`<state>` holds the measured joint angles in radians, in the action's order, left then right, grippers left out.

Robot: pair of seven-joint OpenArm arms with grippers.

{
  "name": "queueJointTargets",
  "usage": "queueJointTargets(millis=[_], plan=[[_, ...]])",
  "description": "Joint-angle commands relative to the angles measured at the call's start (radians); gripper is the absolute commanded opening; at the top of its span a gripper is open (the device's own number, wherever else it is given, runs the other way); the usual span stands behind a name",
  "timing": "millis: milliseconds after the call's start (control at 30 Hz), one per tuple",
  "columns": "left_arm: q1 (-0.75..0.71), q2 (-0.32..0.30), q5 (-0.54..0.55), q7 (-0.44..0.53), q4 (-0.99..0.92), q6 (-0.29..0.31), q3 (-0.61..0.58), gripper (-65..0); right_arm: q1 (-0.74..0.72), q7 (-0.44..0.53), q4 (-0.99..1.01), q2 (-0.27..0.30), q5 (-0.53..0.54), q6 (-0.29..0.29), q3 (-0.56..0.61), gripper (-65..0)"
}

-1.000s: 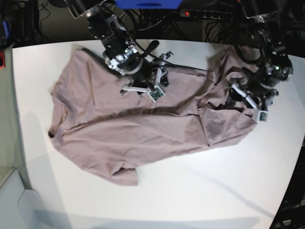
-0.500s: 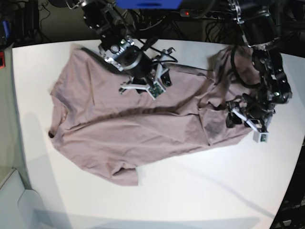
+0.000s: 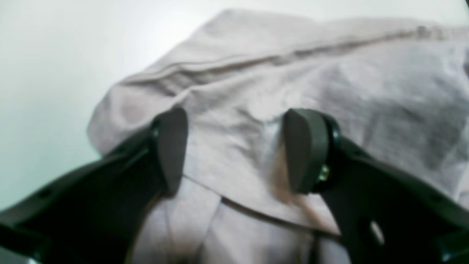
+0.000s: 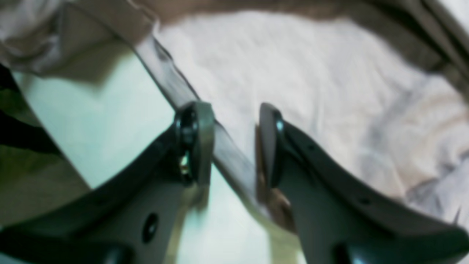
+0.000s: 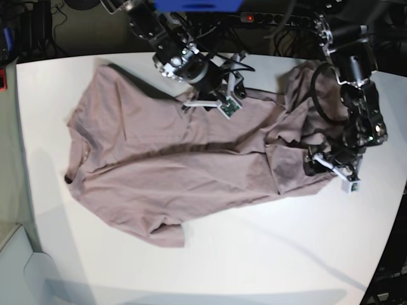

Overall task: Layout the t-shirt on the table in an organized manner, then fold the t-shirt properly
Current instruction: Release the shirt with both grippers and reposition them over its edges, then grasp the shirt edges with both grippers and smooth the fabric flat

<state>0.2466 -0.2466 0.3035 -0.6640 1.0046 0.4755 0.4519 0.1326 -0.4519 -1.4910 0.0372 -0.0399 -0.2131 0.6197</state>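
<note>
Table (image 5: 267,254) carrying shirt (image 5: 172,159), spread across but bunched at the hem end. Left gripper (image 3: 234,150) agape over the bunched corner, holding nothing; right gripper (image 4: 234,146) parted astride the far edge. Risk: pinching doubled layers, dragging folds. Since earlier: right shifted toward the far edge, left lower.

Both arms are showing black-and-silver jointed links with black cables looping alongside. Each end effector, left (image 3: 234,150) and right (image 4: 234,143), is presenting two dark curved fingers (image 3: 172,146) with flat grey pads; a brass-coloured screw is showing at each pad mount.
</note>
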Motion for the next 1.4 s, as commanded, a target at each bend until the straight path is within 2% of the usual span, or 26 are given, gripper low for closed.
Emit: queueJointTargets(millis=[0, 133, 267, 400, 567, 767, 867, 967, 1133, 1367], plan=[[0.04, -0.02, 0.001, 0.022, -0.019, -0.001, -0.017, -24.1, -0.004, 0.002, -0.006, 0.01, 0.005, -0.003, 0.001, -42.6], [0.086, -0.079, 0.001, 0.099, -0.132, -0.001, -0.101, -24.1, 0.035, 0.003, -0.017, 0.068, 0.005, -0.003, 0.001, -42.6], [0.142, -0.119, 0.001, 0.178, -0.223, -0.001, -0.15, -24.1, 0.085, 0.003, -0.066, 0.148, 0.005, -0.003, 0.001, -42.6], [0.219, -0.145, 0.001, 0.217, -0.275, -0.001, -0.203, -24.1, 0.121, -0.003, -0.113, 0.212, 0.005, -0.003, 0.001, -42.6], [0.293, -0.159, 0.001, 0.218, -0.289, -0.001, -0.236, -24.1, 0.16, -0.003, -0.125, 0.269, 0.005, -0.003, 0.001, -42.6], [0.369, -0.159, 0.001, 0.204, -0.283, -0.001, -0.236, -24.1, 0.177, -0.003, -0.161, 0.312, 0.005, -0.003, -0.01, -42.6], [0.363, -0.159, 0.003, 0.135, -0.247, -0.001, -0.235, -24.1, 0.178, -0.005, -0.251, 0.329, 0.005, -0.003, -0.01, -42.6], [0.32, -0.158, 0.004, 0.071, -0.192, -0.001, -0.23, -24.1, 0.169, -0.005, -0.33, 0.32, 0.005, 0.001, -0.01, -42.6], [0.199, -0.158, 0.006, 0.069, -0.129, -0.001, -0.227, -24.1, 0.121, -0.003, -0.374, 0.197, 0.001, 0.001, -0.01, -42.6], [0.148, -0.159, 0.003, 0.071, -0.134, -0.001, -0.227, -24.1, 0.055, -0.005, -0.307, 0.045, 0.007, -0.001, -0.001, -42.2]])
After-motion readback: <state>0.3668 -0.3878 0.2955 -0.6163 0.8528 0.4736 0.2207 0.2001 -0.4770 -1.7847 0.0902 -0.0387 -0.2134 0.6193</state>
